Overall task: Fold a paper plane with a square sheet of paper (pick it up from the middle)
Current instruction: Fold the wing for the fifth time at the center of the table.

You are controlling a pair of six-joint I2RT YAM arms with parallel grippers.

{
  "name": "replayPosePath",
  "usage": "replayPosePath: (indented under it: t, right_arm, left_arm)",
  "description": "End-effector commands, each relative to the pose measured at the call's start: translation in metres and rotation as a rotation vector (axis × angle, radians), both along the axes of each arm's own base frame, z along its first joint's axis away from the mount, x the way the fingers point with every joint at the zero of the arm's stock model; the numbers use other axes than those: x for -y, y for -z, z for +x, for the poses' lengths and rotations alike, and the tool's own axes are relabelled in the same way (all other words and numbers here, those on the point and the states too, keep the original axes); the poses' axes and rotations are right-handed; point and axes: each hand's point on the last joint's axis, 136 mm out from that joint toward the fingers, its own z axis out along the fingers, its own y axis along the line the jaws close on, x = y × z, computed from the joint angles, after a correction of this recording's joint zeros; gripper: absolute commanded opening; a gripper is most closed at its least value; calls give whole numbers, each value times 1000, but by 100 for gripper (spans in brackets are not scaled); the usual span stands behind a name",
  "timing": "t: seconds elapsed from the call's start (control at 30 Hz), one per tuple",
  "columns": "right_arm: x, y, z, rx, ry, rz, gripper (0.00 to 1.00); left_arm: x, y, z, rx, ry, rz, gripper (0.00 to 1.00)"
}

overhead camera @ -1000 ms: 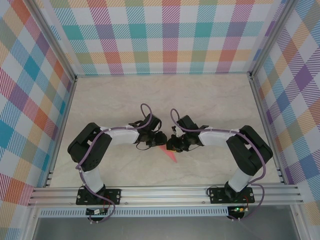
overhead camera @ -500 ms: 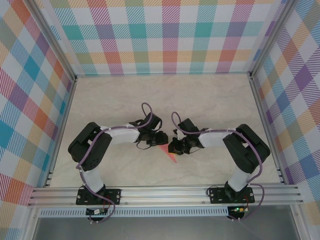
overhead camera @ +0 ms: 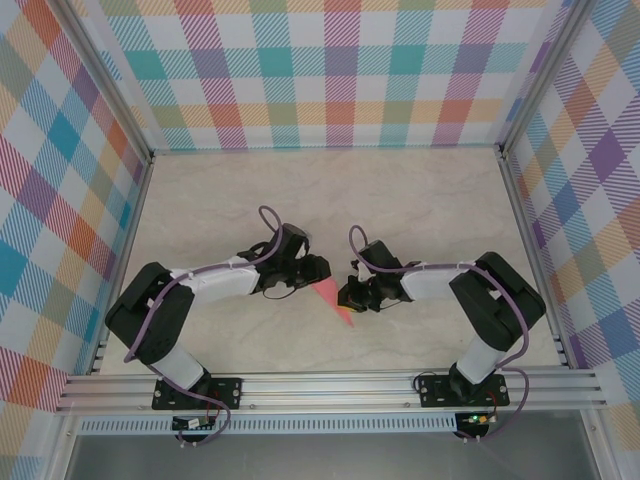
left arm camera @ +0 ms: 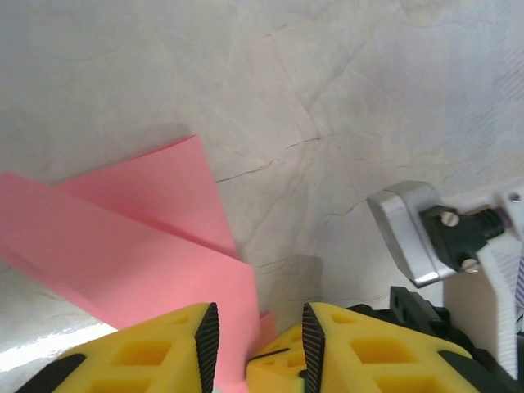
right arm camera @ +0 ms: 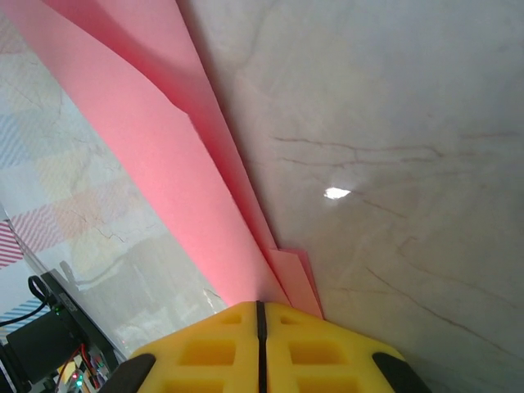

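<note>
Seen from above, my two robot arms meet at the middle of a pale marble-patterned table [overhead camera: 420, 200], walled on three sides by bright checked panels. Between them lies the pink paper [overhead camera: 337, 305], no longer a flat square but a narrow wedge with its point aimed toward the near edge of the table. Through the right wrist camera, the right claw [right arm camera: 259, 313] has its yellow fingers pressed together, and the layered edges of the paper run straight into the seam between them – it is pinching the paper, which rises away from the claw in at least two overlapping flaps. Through the left wrist camera, the left claw [left arm camera: 258, 348] has its fingers spread partway, with a clear gap between the pads; a fold of the paper lies below the claw, touching neither pad. Beyond it the paper fans out across the table as two stacked flaps with a sharp crease between them. I judge the folding to be well along – the long dart shape is there, and the work in hand looks like setting one of the lengthwise folds. Next, I would want the left claw lined up squarely on the folded edge before it closes, while the right one holds firm, so that the thin layers do not slip or twist out of line.
</note>
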Motion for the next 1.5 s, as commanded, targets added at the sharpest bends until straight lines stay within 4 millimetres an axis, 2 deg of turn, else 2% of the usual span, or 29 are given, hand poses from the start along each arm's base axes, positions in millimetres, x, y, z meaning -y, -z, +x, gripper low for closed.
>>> replayPosePath:
  t: [0.0, 0.23, 0.37, 0.6, 0.77, 1.27, 1.47]
  right_arm:
    - [22, 22, -18, -90, 52, -101, 8]
    - [20, 22, -19, -91, 49, -91, 9]
    - [22, 23, -19, -93, 50, -100, 9]
    - [28, 28, -23, -104, 51, -133, 9]
    - [29, 29, -25, -109, 42, -134, 9]
    - [24, 23, -25, -100, 21, -105, 9]
    - [20, 20, -22, -97, 23, -85, 9]
  left_arm:
    - [2, 5, 2, -17, -38, -40, 33]
    - [11, 21, 9, -36, -56, -66, 33]
    - [9, 34, 11, -51, -68, -42, 32]
    - [-14, 54, 9, -62, -116, 50, 31]
    - [-33, 62, 14, -70, -156, 82, 31]
    - [-63, 50, 44, -51, -211, 88, 33]
    - [-73, 32, 51, -26, -211, 102, 34]
